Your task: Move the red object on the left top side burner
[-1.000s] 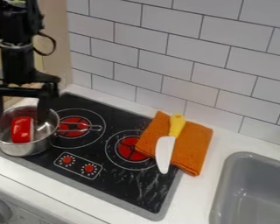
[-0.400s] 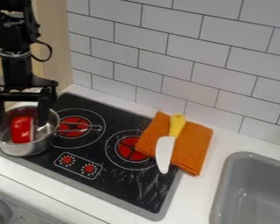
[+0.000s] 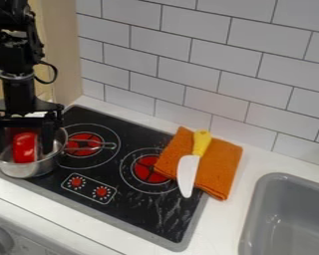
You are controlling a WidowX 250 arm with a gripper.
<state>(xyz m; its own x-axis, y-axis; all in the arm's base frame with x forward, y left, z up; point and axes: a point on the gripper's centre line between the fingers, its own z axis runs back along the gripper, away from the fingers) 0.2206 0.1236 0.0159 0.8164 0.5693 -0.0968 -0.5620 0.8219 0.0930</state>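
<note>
Hand (image 3: 22,148) lower, cooktop (image 3: 137,206) by tiled wall (image 3: 202,64)

Shiny metal pot (image 3: 29,169), glossy red object (image 3: 24,148) (plastic-looking), rough orange cloth (image 3: 219,167)

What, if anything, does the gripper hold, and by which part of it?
Nothing is held: the gripper is open at the metal pot, its fingers apart on either side of the red object.
</note>
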